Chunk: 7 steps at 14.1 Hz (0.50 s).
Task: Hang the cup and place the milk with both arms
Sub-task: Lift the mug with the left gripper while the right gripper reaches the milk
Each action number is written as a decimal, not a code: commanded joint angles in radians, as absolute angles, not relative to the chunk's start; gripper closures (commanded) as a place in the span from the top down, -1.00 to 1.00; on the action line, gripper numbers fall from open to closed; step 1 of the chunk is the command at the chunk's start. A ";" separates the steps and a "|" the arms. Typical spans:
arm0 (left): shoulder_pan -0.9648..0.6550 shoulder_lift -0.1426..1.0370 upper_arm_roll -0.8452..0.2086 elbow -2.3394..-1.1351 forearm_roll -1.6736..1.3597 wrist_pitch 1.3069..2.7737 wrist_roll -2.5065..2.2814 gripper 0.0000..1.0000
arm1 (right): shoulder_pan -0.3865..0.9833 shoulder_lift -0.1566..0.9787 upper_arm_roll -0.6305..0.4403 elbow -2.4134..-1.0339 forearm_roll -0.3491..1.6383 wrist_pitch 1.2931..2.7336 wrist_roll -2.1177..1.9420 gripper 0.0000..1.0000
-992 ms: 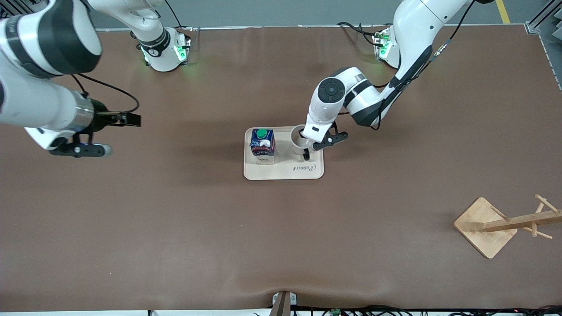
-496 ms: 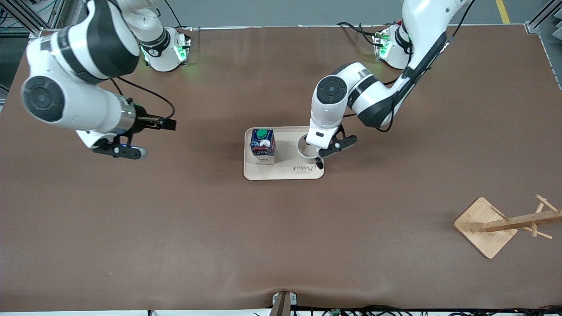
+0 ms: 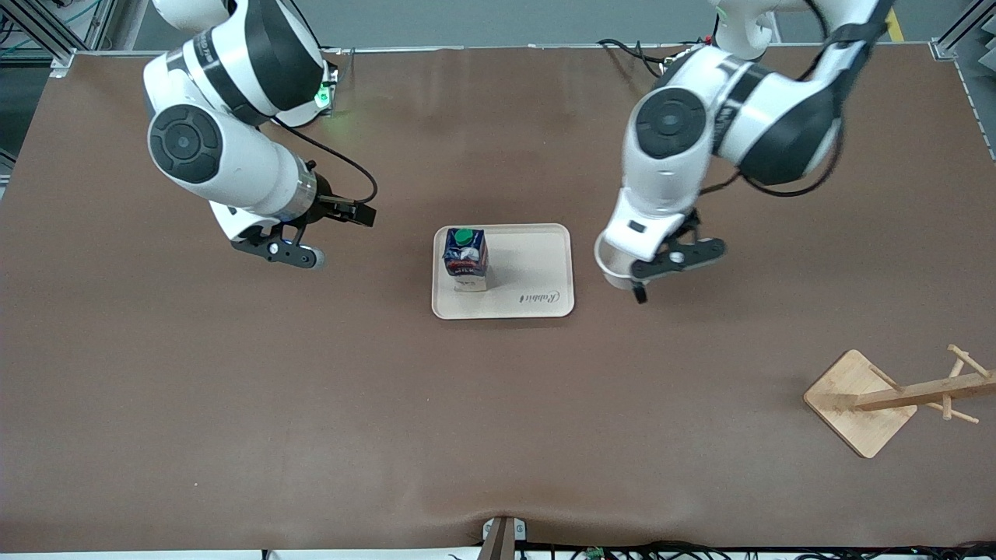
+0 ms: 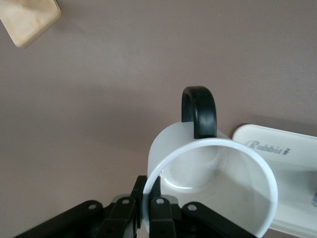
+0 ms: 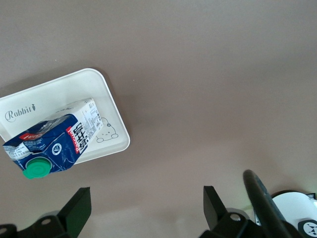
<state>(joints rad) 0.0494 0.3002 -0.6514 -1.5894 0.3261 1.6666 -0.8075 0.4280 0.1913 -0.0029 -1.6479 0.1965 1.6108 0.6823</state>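
- My right gripper [image 3: 299,245] hangs over the bare table near the right arm's end, with its fingers wide apart and nothing in them. It has to go to the milk [image 3: 465,259] next. If it comes in too fast or crooked, I think it could bump the carton over, because the carton is tall and thin.
- The milk stands on the tray [image 3: 545,257], close to the tray's edge at the right arm's end. It is a boxy paper carton, dark blue and red, with a round green cap.
- The tray is pale, flat and smooth, with round corners.
- My left gripper [image 3: 640,278] is pinched shut on the rim of the cup [image 4: 213,183], up in the air just past the tray's edge at the left arm's end. The cup is shiny, white and round, so it might slip or swing.
- The wooden rack [image 3: 895,397] stands near the table's corner at the left arm's end. Its pegs are thin, and the cup's black loop handle [image 4: 199,111] is small, so I could miss.
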 commanded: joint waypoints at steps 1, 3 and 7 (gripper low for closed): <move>0.159 0.230 -0.658 -1.589 0.261 1.631 -0.605 -1.00 | 0.462 0.202 -0.012 -1.660 0.222 1.660 0.721 1.00; 0.245 0.195 -0.658 -1.588 0.198 1.625 -0.474 -1.00 | 0.498 0.219 -0.012 -1.658 0.222 1.692 0.794 1.00; 0.337 0.170 -0.653 -1.574 0.115 1.583 -0.395 -1.00 | 0.590 0.247 -0.012 -1.658 0.233 1.773 0.853 1.00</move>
<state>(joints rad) 0.3078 0.1902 -0.6500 -1.5774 0.1424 1.6274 -0.4440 0.5535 0.2309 -0.0024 -1.6516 0.2079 1.7267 0.8252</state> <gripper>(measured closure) 0.934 0.000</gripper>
